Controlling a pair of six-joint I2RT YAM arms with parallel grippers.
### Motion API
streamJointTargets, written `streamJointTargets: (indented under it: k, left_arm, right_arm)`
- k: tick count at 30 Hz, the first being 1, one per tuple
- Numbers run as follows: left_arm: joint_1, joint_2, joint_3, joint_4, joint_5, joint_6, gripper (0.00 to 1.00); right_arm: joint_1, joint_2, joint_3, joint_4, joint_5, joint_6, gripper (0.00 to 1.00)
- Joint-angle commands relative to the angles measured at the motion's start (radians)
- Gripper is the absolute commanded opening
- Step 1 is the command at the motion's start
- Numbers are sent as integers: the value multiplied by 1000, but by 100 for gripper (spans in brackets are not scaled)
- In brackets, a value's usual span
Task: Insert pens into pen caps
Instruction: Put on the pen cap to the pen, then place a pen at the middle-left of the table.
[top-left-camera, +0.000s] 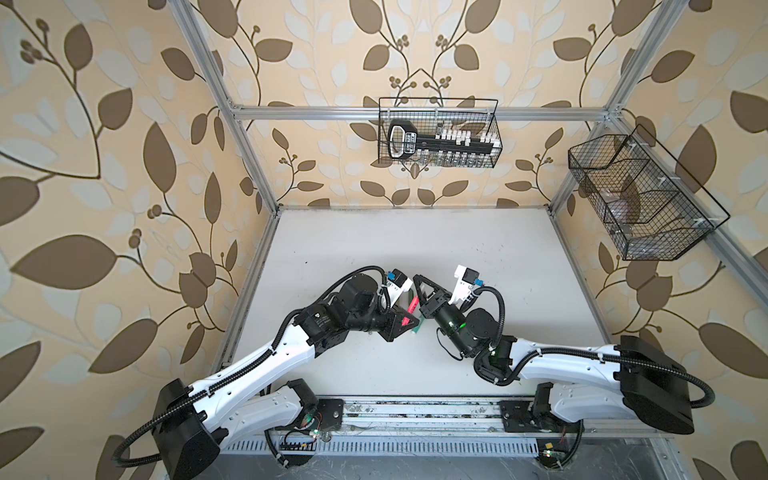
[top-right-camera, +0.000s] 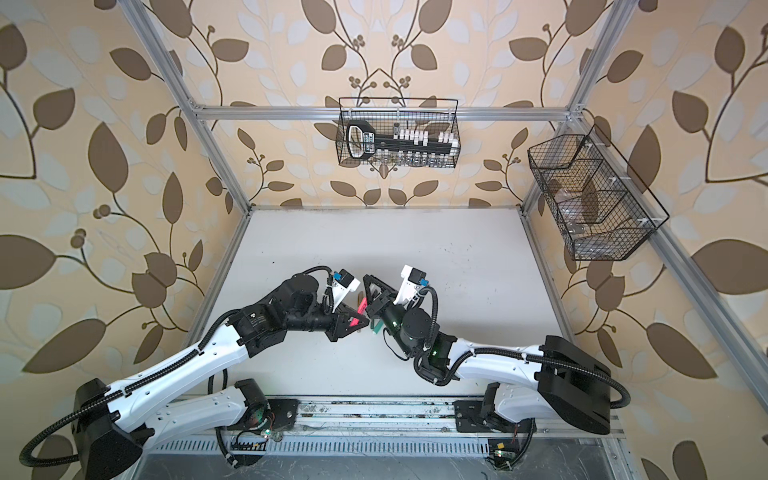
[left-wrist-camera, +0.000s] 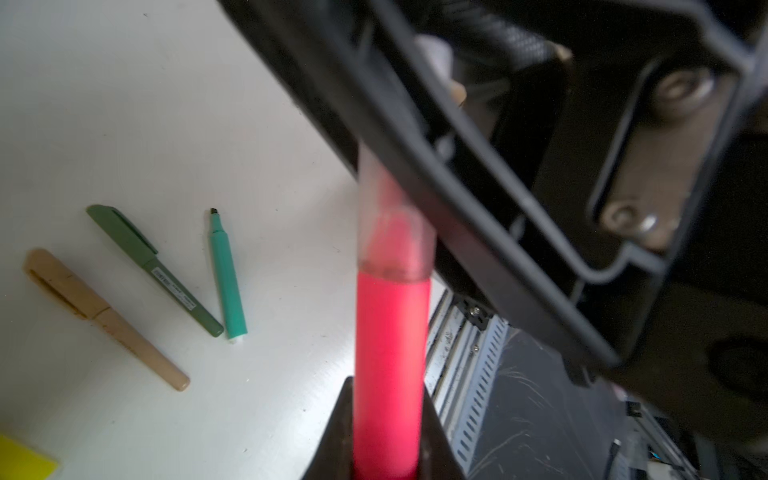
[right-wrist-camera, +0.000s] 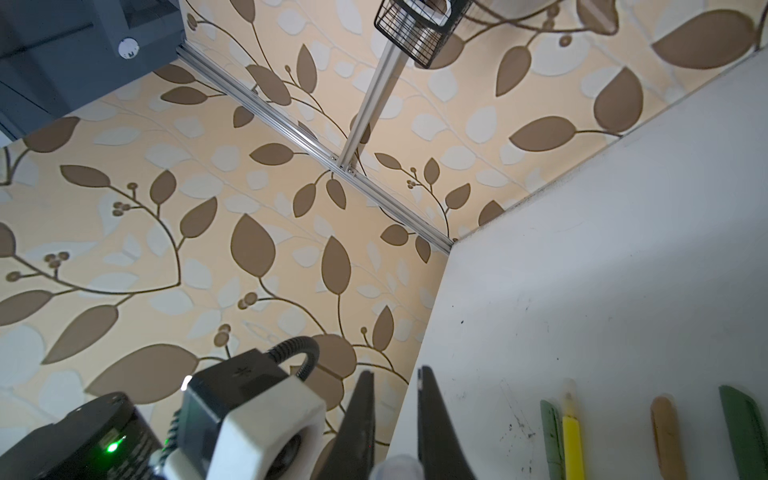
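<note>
My left gripper is shut on the pink-red marker, whose tip sits inside a clear pen cap. That cap is pinched deep between the jaws of my right gripper. In both top views the grippers meet above the table's middle, with the marker between them. On the table lie a capped tan pen, a capped dark green pen, an uncapped green marker and a yellow marker.
A wire basket with a black tool hangs on the back wall. Another wire basket hangs on the right frame. A grey-green piece lies beside the yellow marker. The slotted rail marks the table's front edge.
</note>
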Motion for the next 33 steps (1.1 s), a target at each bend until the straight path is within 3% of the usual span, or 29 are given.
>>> streamJointTargets:
  k: [1,3,6,8,9,11,14,18,23,29,33]
  left_arm:
    - [144,16,133,485,-221,-185,0]
    - [144,2,134,423,-279,-155,0]
    - [143,-51,77,325,-409,-118,0]
    - [142,-106,-1,260,-508,-120,0]
    - [143,-136,-46,218,-567,-136,0]
    - [143,-194,-136,146,-677,-194,0]
    - [144,-244,-267,55,-810,-277,0]
    - [153,-263,-376,-39,-970,-375,0]
    - [180,-251,-421,-51,-1011,-481,0]
    - [207,-165,-421,-42,-1027,-580,0]
    - [275,-51,-411,-30,-1016,-642,0]
  right_arm:
    - [156,48,-33,-51,-386,-37,0]
    - [151,47,-27,-78,-361,-32,0]
    - [103,-1,16,-281,-305,-16,1]
    - [48,-43,44,-419,-242,-21,38]
    - [16,-62,58,-477,-202,-26,52]
    - [-41,-86,69,-526,-131,-24,72]
    - [-108,-77,98,-544,-21,-18,86]
    - [-163,15,190,-562,62,-15,91]
    - [-187,186,324,-584,213,4,94]
    - [-240,393,459,-524,257,-27,96]
    - [-249,539,589,-514,307,-82,100]
